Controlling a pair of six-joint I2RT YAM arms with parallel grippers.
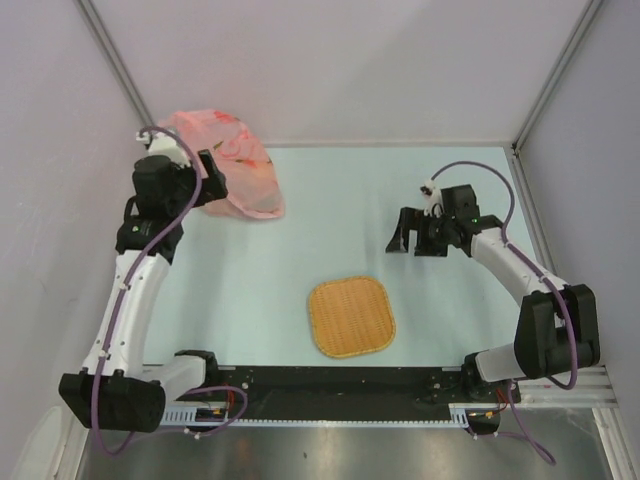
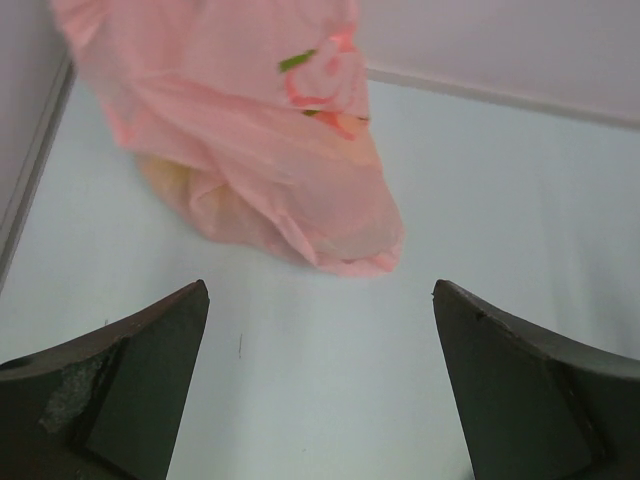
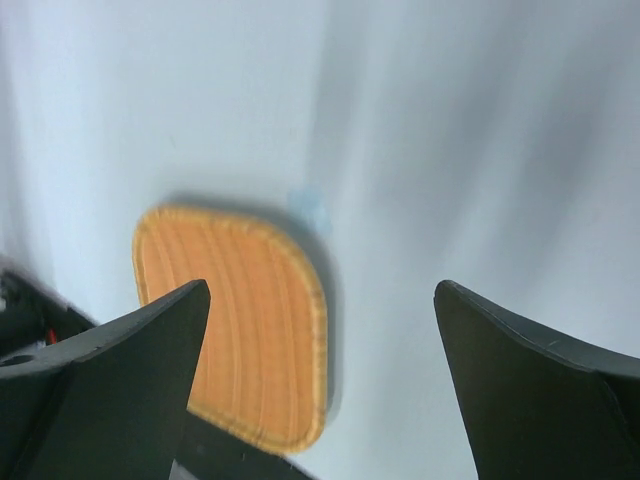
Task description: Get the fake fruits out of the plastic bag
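Pink plastic bag (image 1: pixel 240 165) sits just beyond the wide-open, empty left tool (image 2: pixel 320 295), which should pinch a loose fold; the right tool (image 1: pixel 402 238), well apart, gapes empty.

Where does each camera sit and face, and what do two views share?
Top external: above, behind the bases, looking down at the table; both arms show.
Left wrist: on that arm, faces the plastic bag past the open left claw.
Right wrist: on that arm, faces the woven tray past the open right claw.
Shared: top also shows bag and tray.
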